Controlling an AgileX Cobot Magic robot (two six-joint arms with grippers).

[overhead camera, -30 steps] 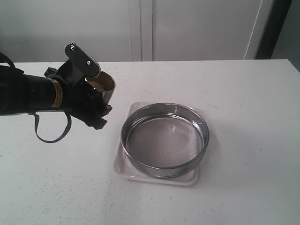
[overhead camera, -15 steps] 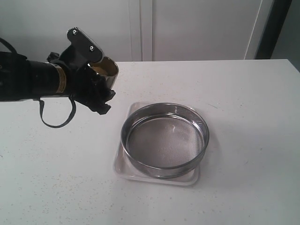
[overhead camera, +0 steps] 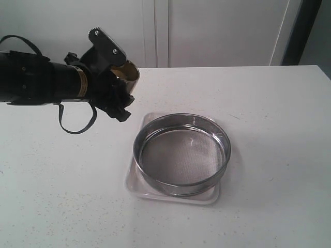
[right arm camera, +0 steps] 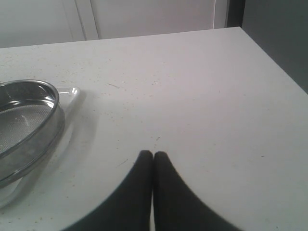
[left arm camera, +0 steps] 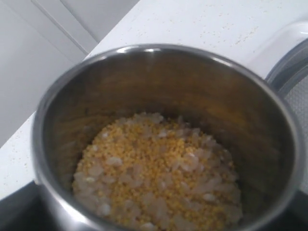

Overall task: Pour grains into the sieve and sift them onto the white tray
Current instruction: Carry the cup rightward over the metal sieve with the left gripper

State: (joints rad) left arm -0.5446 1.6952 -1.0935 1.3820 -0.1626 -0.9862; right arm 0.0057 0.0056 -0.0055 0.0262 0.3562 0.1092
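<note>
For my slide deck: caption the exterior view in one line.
Left gripper holds a steel cup of grains off to the side of the empty sieve, which sits on the white tray.

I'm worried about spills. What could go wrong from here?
1. The cup is off to the side of the sieve, not over it; tipping now would likely drop grains on the table.
2. Nothing holds the sieve on the tray; the right gripper is shut, apart from it. A knock from the cup might shift it.
</note>
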